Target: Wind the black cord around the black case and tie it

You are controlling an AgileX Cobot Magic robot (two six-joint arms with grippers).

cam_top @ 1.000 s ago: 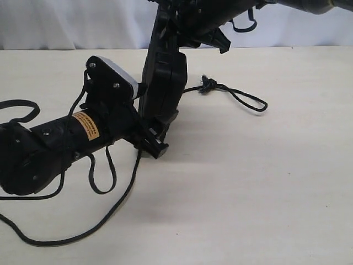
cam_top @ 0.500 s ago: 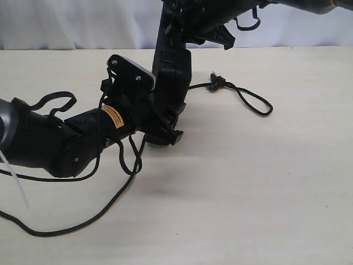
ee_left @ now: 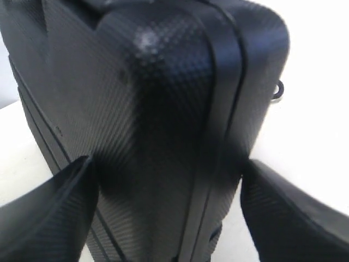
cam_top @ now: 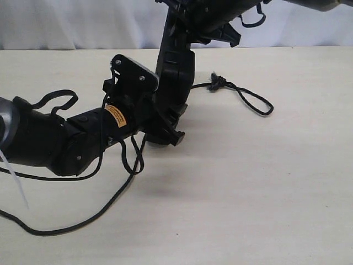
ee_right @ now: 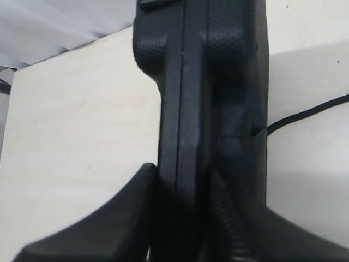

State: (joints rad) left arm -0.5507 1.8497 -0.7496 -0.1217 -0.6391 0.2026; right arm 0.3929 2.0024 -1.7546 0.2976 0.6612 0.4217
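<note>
The black case [cam_top: 174, 77] stands on end above the table, tilted a little. From above, my right gripper [cam_top: 187, 22] is shut on its top edge; in the right wrist view both fingers press the case [ee_right: 202, 82] at the gripper [ee_right: 182, 172]. My left gripper [cam_top: 165, 130] comes in from the left with its jaws wide around the case's lower end; in the left wrist view both fingers touch the case [ee_left: 163, 109] at the gripper [ee_left: 166, 164]. The black cord [cam_top: 253, 102] runs right from behind the case to a frayed knot [cam_top: 216, 81] and a loop. Another stretch [cam_top: 83, 221] trails to the lower left.
The left arm [cam_top: 49, 143] lies low over the table's left side, with short cables looped beside it. A white backdrop [cam_top: 83, 25] closes off the table's far edge. Bare tabletop [cam_top: 265, 182] lies to the front right.
The left arm has moved a little to the right with its gripper staying on the case's lower end. The case and the cord's knot have shifted slightly to the right.
</note>
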